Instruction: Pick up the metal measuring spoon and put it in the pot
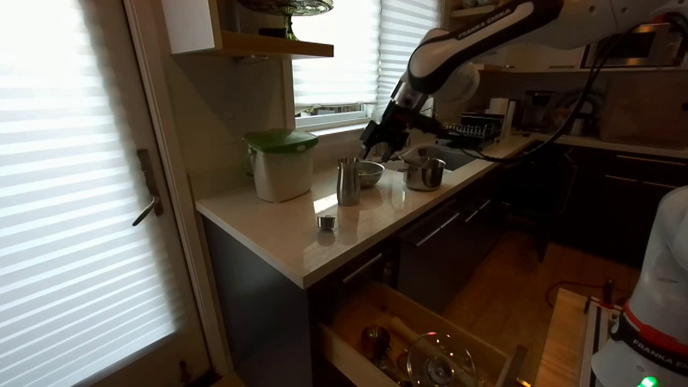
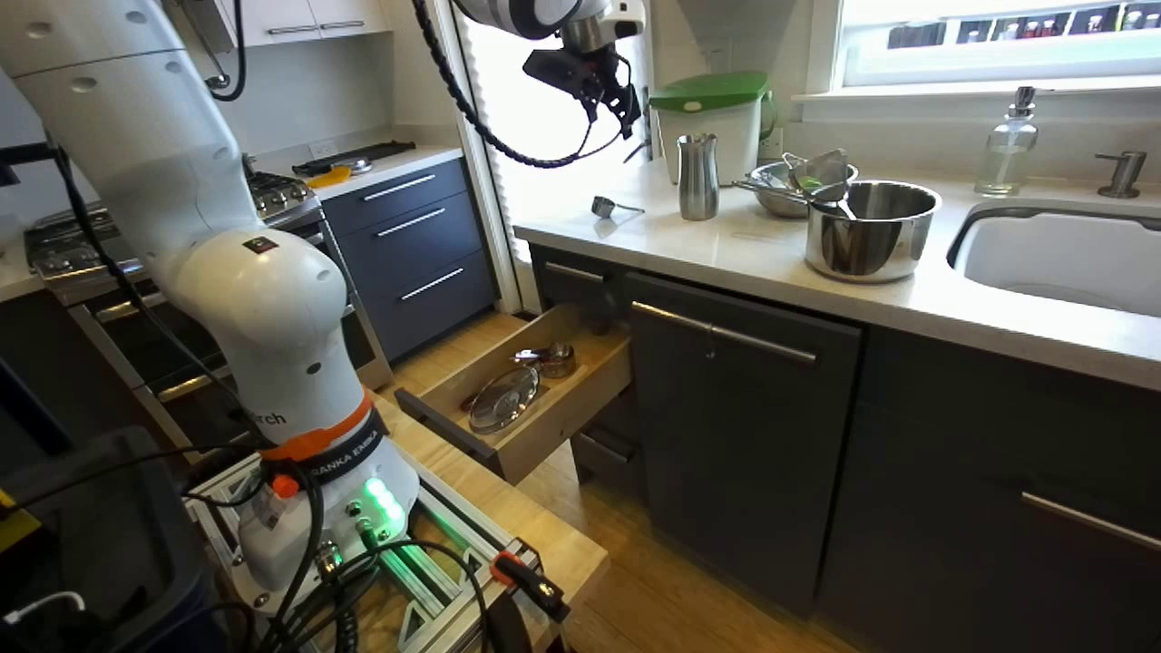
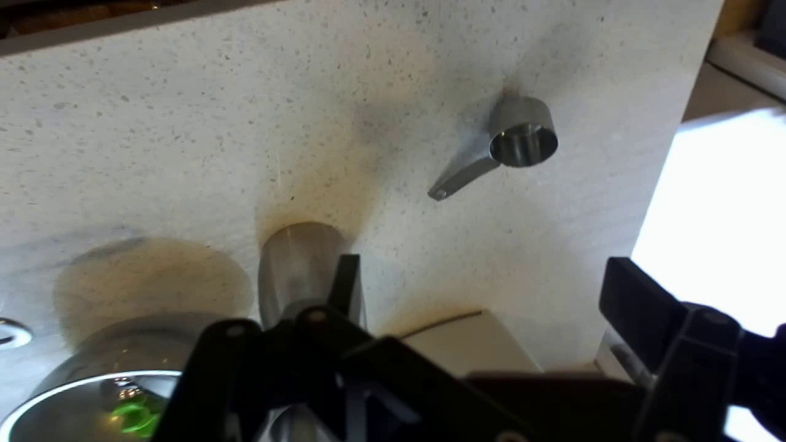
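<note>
"Hanging above the counter [image 3: 184, 153], the gripper [image 3: 484, 273] has its two fingers spread wide apart."

"What shows just past them?"

"In the wrist view one finger partly hides a tall metal cup [image 3: 298, 264]. Near the cup is a metal bowl [image 3: 135, 341] with a green piece [image 3: 136, 414] showing inside, too blurred to name. The cup stands upright in both exterior views, and close to it is a pale container [image 2: 712, 145] with a green lid."

"And the metal measuring spoon [image 3: 517, 129]?"

"Farther out, on the counter towards its end, apart from the fingers. Its small round bowl sits hollow side up, and the handle points back towards the cup."

"Where do you see the pot [image 2: 862, 245]?"

"On the counter as well, upright, between the bowl and the sink [image 2: 1070, 254]. A mesh strainer [image 2: 825, 172] shows at the bowl and the pot; I can't tell which one it rests on."

"Beyond those?"

"Below the counter a drawer [image 2: 571, 408] is pulled out, with a clear lid [image 2: 505, 399] in it. In an exterior view a soap dispenser [image 2: 1007, 145] stands behind the sink, under the window [image 2: 998, 54]."
</note>
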`<state>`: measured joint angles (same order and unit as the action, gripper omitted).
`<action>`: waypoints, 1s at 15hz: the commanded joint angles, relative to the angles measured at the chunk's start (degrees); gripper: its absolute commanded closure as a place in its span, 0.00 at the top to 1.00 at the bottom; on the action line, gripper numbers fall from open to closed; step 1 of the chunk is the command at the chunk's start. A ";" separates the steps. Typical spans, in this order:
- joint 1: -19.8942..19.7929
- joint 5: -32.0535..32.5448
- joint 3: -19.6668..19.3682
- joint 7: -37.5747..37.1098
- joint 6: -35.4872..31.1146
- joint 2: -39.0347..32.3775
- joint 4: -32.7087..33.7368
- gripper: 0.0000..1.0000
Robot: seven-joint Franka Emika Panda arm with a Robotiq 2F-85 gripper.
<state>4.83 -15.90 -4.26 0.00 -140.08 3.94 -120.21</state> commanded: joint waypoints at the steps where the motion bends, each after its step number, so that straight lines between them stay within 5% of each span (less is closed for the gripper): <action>1: 0.08 11.02 4.73 -6.07 4.77 -11.90 10.47 1.00; 4: 1.39 17.04 6.21 -7.84 11.69 -18.38 16.81 1.00; 5: 0.66 13.80 6.66 -6.50 6.92 -14.20 11.37 1.00; 9: 1.07 15.72 6.66 -7.00 9.85 -18.47 16.07 1.00; 11: 0.45 14.09 8.55 2.45 12.31 -20.44 17.86 1.00; 15: 1.29 19.25 8.99 9.06 19.12 -23.32 21.69 1.00</action>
<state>6.11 -0.06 4.18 4.44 -126.03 -16.57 -102.45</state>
